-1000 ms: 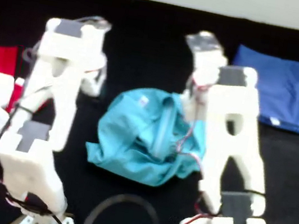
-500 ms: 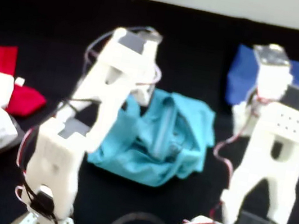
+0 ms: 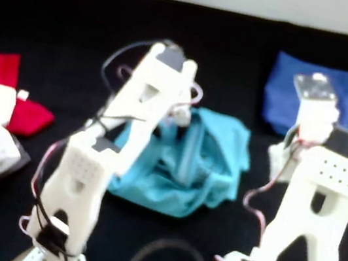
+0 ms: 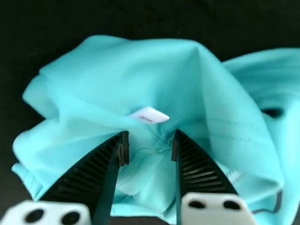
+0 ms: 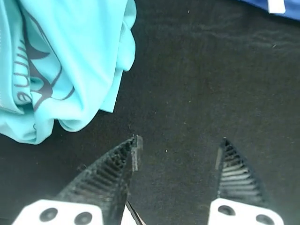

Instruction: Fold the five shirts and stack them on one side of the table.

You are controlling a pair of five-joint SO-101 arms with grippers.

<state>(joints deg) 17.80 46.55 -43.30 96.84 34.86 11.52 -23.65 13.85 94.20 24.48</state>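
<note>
Left wrist view shows you your left gripper (image 4: 149, 146) at the crumpled teal shirt (image 4: 154, 84), jaws parted narrowly with a ridge of cloth between them (the white label (image 4: 149, 116) sits just past the tips). Your right gripper (image 5: 180, 152) hangs spread wide over the black table (image 5: 197, 70), just right of that shirt, which lies mid-table. A folded blue shirt (image 3: 339, 90) sits at the far right.

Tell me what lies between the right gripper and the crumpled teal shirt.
Only bare black table. In the right wrist view the open right gripper hangs over the table beside the teal shirt, apart from it.
</note>
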